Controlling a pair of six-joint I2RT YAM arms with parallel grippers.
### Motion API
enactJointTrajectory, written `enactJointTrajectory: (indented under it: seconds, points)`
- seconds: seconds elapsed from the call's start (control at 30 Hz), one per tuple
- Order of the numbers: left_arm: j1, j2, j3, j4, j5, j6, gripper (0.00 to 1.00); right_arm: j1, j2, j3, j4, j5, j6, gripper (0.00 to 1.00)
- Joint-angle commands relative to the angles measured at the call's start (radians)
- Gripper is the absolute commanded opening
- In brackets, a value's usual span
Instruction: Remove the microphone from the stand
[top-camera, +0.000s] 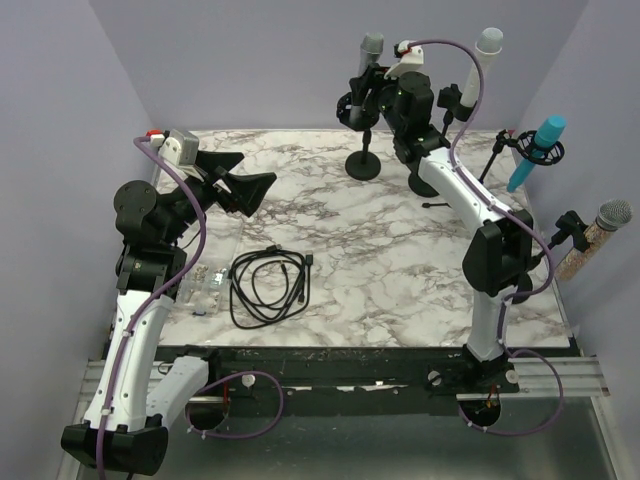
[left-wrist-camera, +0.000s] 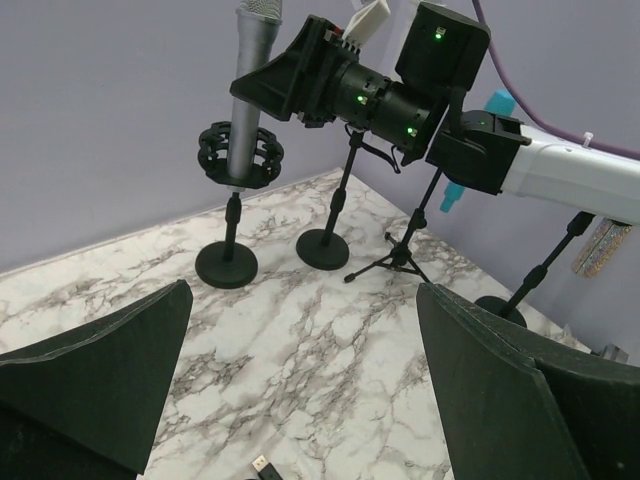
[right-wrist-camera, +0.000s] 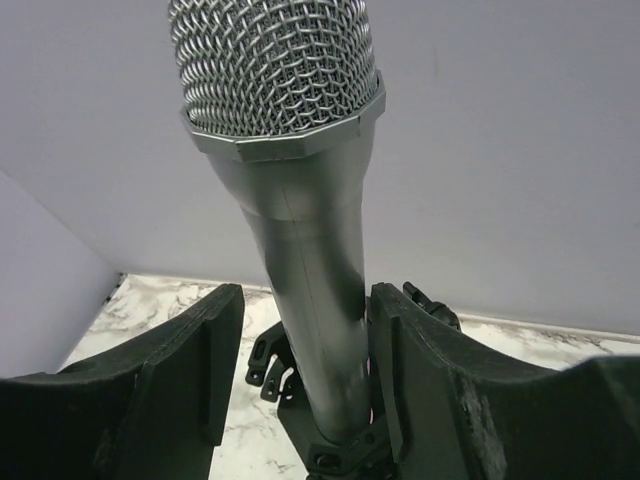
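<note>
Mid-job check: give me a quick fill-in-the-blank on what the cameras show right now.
The right gripper straddles the ___ microphone. Its stand has a ___ base. The left gripper hangs ___, holding nothing. A black ___ lies coiled on the table.
Missing: silver, round, open, cable.

Both arms share one build: the left arm (top-camera: 135, 335) and the right arm (top-camera: 462, 192) wear smooth white shells on the long links and chunky matte-black housings at the joints. A purple cable (top-camera: 203, 228) runs along the left one, and a second purple cable (top-camera: 481, 85) runs along the right. The left gripper (top-camera: 256, 180) has broad, wedge-shaped black fingers (left-wrist-camera: 100, 375) with a dull, grainy surface, and a grey camera box (top-camera: 182, 146) with a red plug behind it. Small green lights (left-wrist-camera: 358, 100) glow on the right wrist's black casing, under a white bracket (left-wrist-camera: 368, 18).
</note>
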Motion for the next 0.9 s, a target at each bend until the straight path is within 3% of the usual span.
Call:
enactJointTrajectory:
  seconds: [0.0,0.6,0.87]
  points:
    - [-0.005,0.001,-0.006,0.017,0.010,0.000,0.99,0.003,0.044,0.053,0.032,0.050,-0.022,0.58]
    - [-0.007,0.014,-0.018,0.024,-0.011,-0.007,0.99,0.004,0.048,0.094,0.064,0.078,-0.108,0.25]
    - [-0.007,0.017,-0.020,0.024,-0.013,-0.009,0.99,0.004,0.010,0.142,0.036,0.059,-0.126,0.18]
